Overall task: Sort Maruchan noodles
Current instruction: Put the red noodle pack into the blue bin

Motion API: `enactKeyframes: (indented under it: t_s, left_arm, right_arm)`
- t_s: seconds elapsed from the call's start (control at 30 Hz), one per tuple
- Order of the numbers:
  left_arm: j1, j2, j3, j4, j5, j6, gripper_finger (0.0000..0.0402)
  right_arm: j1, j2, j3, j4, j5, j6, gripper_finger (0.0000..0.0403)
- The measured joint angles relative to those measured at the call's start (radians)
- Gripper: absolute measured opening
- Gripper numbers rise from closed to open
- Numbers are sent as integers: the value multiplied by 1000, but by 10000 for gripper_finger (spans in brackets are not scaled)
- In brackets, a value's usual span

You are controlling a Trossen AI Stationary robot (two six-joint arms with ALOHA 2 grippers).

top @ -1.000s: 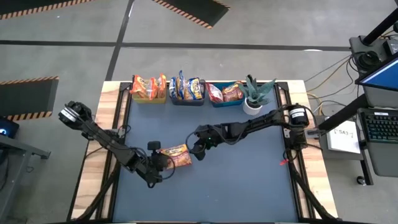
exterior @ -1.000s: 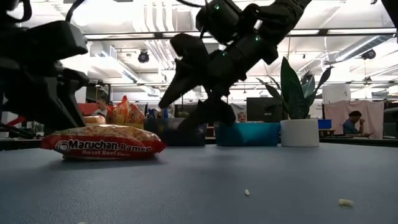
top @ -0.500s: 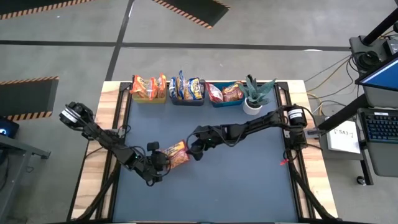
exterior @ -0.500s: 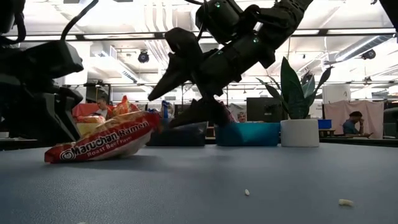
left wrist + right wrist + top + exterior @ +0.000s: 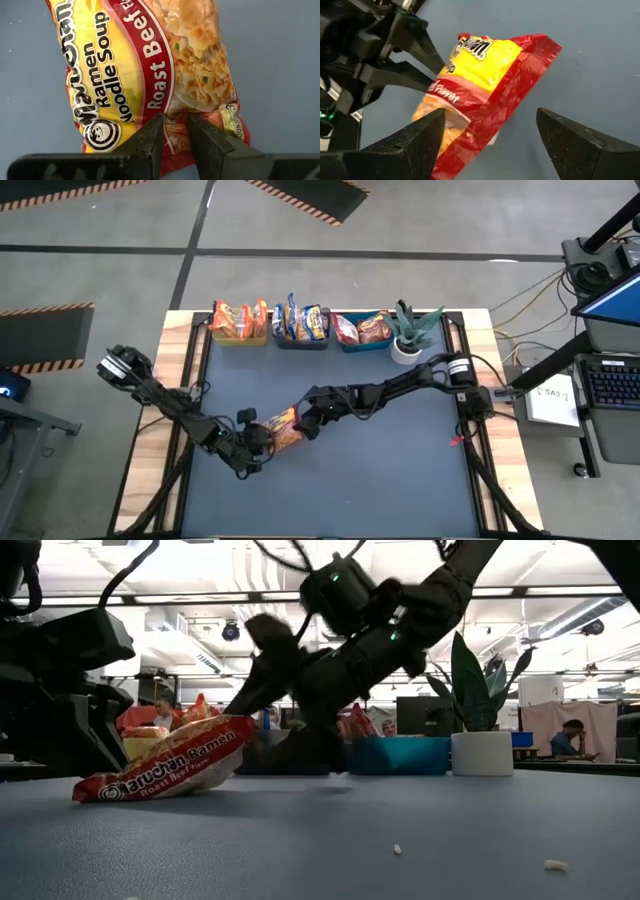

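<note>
Between left fingers (image 5: 172,142), pinched red packet (image 5: 150,70), right fingers (image 5: 490,145) spread beside

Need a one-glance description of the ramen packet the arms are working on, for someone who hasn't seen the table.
Start at the dark blue table, with three small bins along its far edge. Between the two arms, left of centre, lies one loose packet, held at one end by the left gripper while the open right gripper closes in on the other. It is the red-and-yellow Roast Beef one, tilted up off the mat; all other packets stand in bins.

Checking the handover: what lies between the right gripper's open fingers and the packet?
Only bare table, in the right wrist view: right gripper is open before the packet, which the left gripper pinches.
</note>
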Motion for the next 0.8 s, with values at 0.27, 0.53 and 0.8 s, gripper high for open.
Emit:
enactKeyframes:
  t_s: [0.27, 0.53, 0.8]
  left_arm:
    - [0, 6, 0, 9, 6, 0, 75]
    - [-2, 7, 0, 11, 8, 0, 75]
    - [-3, 7, 16, 13, 8, 20, 75]
  right_arm:
    - [-4, 111, 108, 59, -91, -49, 299]
    - [-4, 117, 144, 36, -115, -104, 241]
    - [-9, 106, 140, 0, -115, -108, 192]
